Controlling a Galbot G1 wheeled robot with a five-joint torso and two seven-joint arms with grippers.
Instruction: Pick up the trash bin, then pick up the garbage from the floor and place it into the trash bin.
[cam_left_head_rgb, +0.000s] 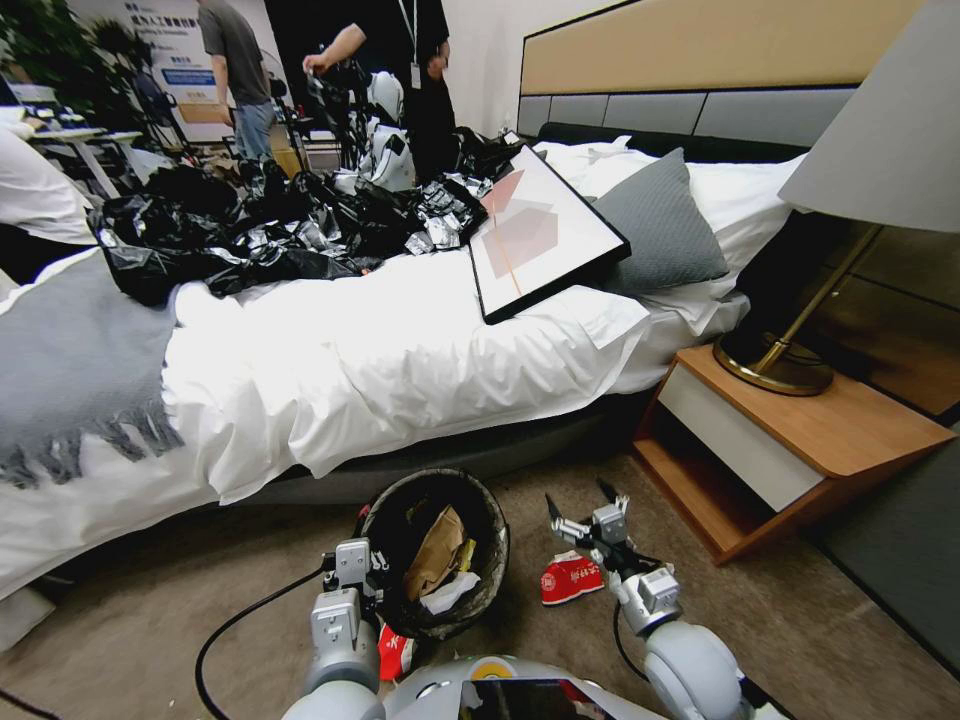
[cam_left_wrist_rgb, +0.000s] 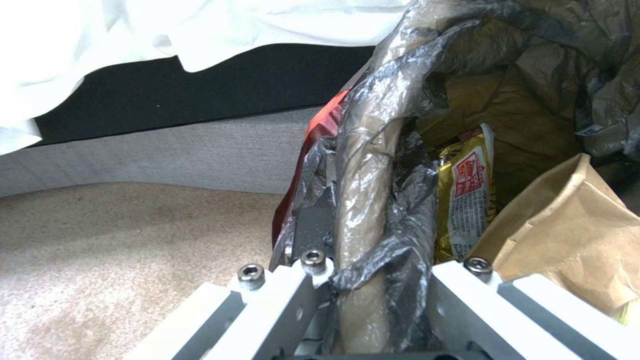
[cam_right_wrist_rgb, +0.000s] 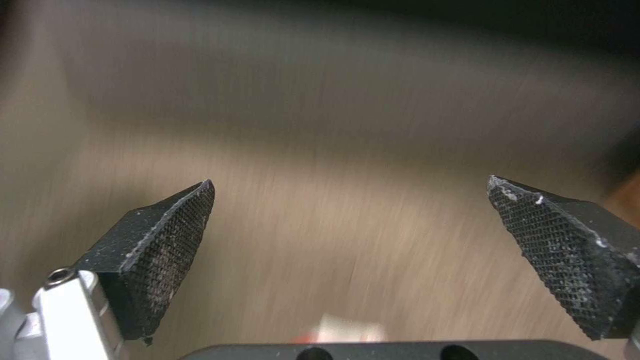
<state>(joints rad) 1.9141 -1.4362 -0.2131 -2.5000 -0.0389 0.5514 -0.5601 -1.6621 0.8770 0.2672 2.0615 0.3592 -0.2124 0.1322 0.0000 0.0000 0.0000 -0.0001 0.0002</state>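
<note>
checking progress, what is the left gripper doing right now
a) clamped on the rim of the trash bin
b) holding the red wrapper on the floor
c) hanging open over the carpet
a: the left gripper is shut on the bag-lined rim of the trash bin.

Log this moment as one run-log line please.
left gripper: shut on black-bag-lined round trash bin rim | right gripper: open above red snack wrapper on carpet
</note>
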